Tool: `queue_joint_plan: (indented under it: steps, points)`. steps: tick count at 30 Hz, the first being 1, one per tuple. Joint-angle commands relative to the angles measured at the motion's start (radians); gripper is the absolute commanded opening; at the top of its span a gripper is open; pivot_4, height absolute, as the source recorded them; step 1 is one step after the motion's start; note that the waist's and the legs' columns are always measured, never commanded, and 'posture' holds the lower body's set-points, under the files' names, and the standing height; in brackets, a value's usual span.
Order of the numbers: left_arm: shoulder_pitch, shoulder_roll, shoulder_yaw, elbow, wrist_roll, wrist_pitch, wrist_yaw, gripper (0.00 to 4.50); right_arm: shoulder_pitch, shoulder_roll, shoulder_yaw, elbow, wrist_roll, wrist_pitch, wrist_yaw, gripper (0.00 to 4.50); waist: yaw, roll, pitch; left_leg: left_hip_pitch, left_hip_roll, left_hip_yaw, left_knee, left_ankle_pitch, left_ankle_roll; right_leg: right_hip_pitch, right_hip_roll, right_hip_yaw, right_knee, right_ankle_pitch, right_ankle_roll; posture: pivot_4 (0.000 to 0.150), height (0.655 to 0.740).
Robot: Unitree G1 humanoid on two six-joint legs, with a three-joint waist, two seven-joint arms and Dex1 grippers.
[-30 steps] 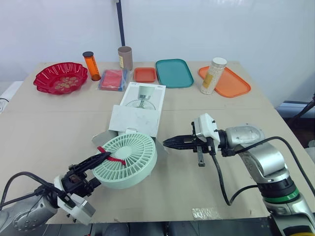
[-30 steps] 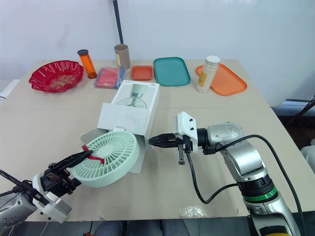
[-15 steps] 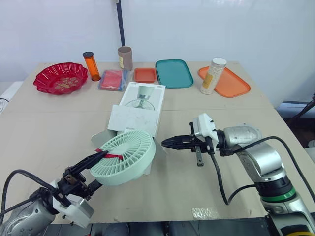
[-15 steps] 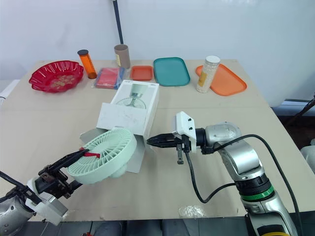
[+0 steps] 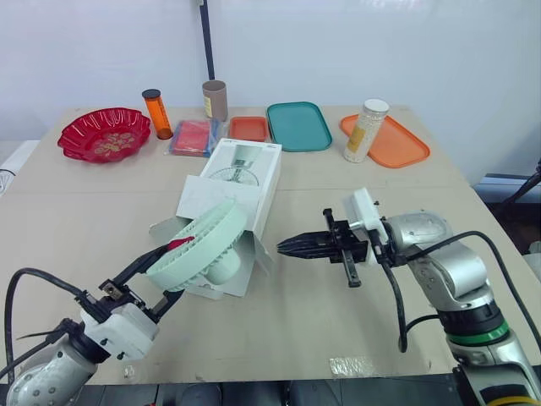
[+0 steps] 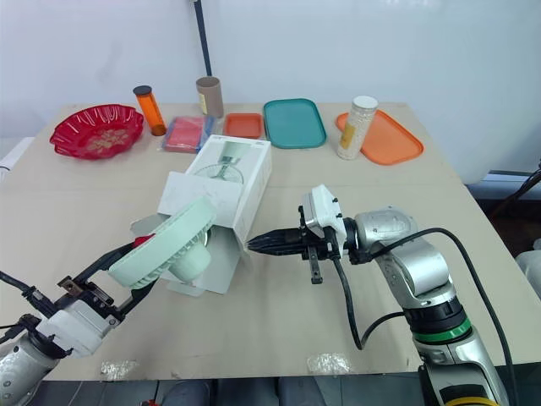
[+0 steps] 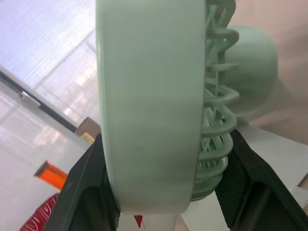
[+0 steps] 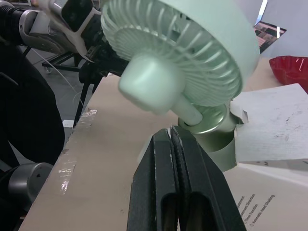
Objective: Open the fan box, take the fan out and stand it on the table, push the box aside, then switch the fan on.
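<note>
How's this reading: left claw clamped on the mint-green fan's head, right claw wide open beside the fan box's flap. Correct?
One slip: the right claw is shut, fingers pressed together, as the right wrist view shows. The left claw does clamp the mint-green fan by its head, with the right claw beside the flap of the fan box.

Left gripper (image 5: pixel 174 267) clamped; right gripper (image 5: pixel 282 247) jaws together.

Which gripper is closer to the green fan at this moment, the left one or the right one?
Left. The left gripper clamps the fan by its rim, over the open box. The right gripper, shut, points at the fan from its right, just short of it.
</note>
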Motion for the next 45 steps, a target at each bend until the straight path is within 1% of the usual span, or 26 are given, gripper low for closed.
queue_joint_plan:
  steps: [1, 4, 11, 17, 23, 31, 35, 43, 45]
  points:
    - [0.032, -0.021, 0.028, -0.064, -0.032, -0.011, -0.027, 2.0, -0.022, 0.008, -0.013, 0.0, 0.009, -0.021, 0.016, 0.0, 0.0, 0.0, 0.0, 0.0, 0.0, 0.0, 0.0, 0.0, 0.0, 0.0, 0.0, 0.0, 0.0, 0.0, 0.0, 0.15, 0.74]
    - [0.062, -0.045, 0.042, -0.081, -0.042, -0.007, -0.04, 2.0, -0.03, 0.013, -0.011, 0.015, 0.005, -0.03, 0.029, 0.0, 0.0, 0.0, 0.0, 0.0, 0.0, 0.0, 0.0, 0.0, 0.0, 0.0, 0.0, 0.0, 0.0, 0.0, 0.0, 0.15, 0.74]
    - [0.075, -0.093, 0.069, -0.097, -0.061, 0.022, -0.055, 2.0, -0.042, 0.027, 0.0, 0.042, -0.008, -0.045, 0.044, 0.0, 0.0, 0.0, 0.0, 0.0, 0.0, 0.0, 0.0, 0.0, 0.0, 0.0, 0.0, 0.0, 0.0, 0.0, 0.0, 0.15, 0.74]
    - [0.137, -0.142, 0.093, -0.092, -0.054, -0.021, -0.072, 2.0, -0.051, 0.041, 0.006, 0.054, -0.013, -0.051, 0.051, 0.0, 0.0, 0.0, 0.0, 0.0, 0.0, 0.0, 0.0, 0.0, 0.0, 0.0, 0.0, 0.001, -0.001, 0.0, 0.0, 0.15, 0.74]
    - [0.168, -0.221, 0.107, -0.077, -0.044, -0.03, -0.043, 2.0, -0.069, 0.063, 0.022, 0.083, -0.024, -0.064, 0.063, 0.0, 0.0, 0.0, 0.0, 0.0, 0.0, 0.0, 0.0, 0.0, 0.0, 0.0, 0.0, 0.001, -0.001, 0.0, 0.0, 0.15, 0.74]
    - [0.235, -0.285, 0.157, -0.056, -0.018, -0.096, -0.042, 2.0, -0.105, 0.099, 0.04, 0.123, -0.037, -0.078, 0.08, 0.0, -0.001, 0.0, 0.0, 0.0, 0.001, 0.0, 0.0, 0.0, 0.001, 0.0, 0.001, 0.001, -0.001, 0.0, 0.0, 0.15, 0.74]
    - [0.223, -0.298, 0.194, -0.035, -0.018, -0.099, -0.033, 2.0, -0.118, 0.118, 0.054, 0.141, -0.045, -0.087, 0.093, 0.0, -0.001, 0.0, 0.0, 0.0, 0.001, 0.0, 0.0, 0.0, 0.001, 0.0, 0.002, 0.001, -0.001, -0.001, 0.0, 0.15, 0.74]
    - [0.252, -0.302, 0.209, -0.034, -0.077, -0.088, -0.056, 2.0, -0.112, 0.122, 0.057, 0.137, -0.052, -0.09, 0.096, 0.0, -0.001, 0.0, -0.001, 0.0, 0.001, 0.0, 0.0, 0.0, 0.001, 0.0, 0.002, 0.002, -0.001, -0.001, 0.0, 0.15, 0.74]
    - [0.264, -0.31, 0.218, -0.045, -0.108, -0.06, -0.047, 2.0, -0.108, 0.123, 0.058, 0.132, -0.051, -0.087, 0.094, 0.0, -0.001, 0.0, -0.001, 0.0, 0.001, 0.0, 0.0, 0.0, 0.001, 0.0, 0.002, 0.002, -0.001, -0.001, 0.0, 0.15, 0.74]
